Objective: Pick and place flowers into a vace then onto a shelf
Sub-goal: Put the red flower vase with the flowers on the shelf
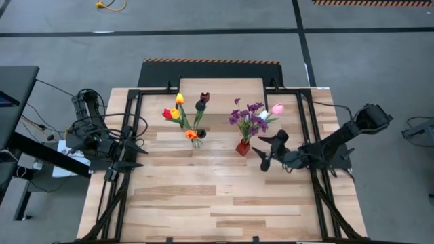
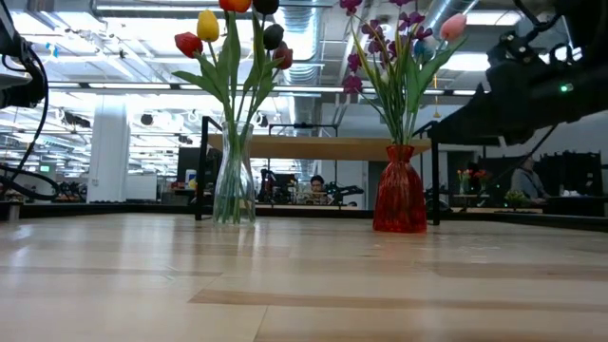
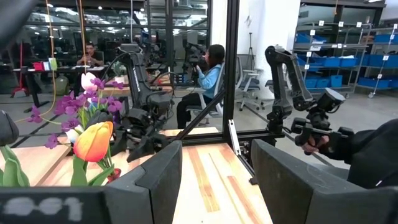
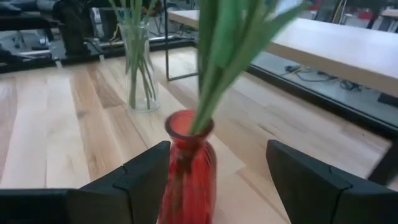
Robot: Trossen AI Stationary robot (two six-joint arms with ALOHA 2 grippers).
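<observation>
With both bunches already standing in vases, we judge the shelf step is in hand: our right gripper, spread wide and holding nothing, faces the ribbed red glass vase just ahead of it, which carries purple sprigs, a pink tulip and a white one. Next we must close on its neck and lift it upright to the plank shelf beyond. Our left gripper waits open

high: overhead | low: tabletop-level | wrists: forward | shared: red vase
</observation>
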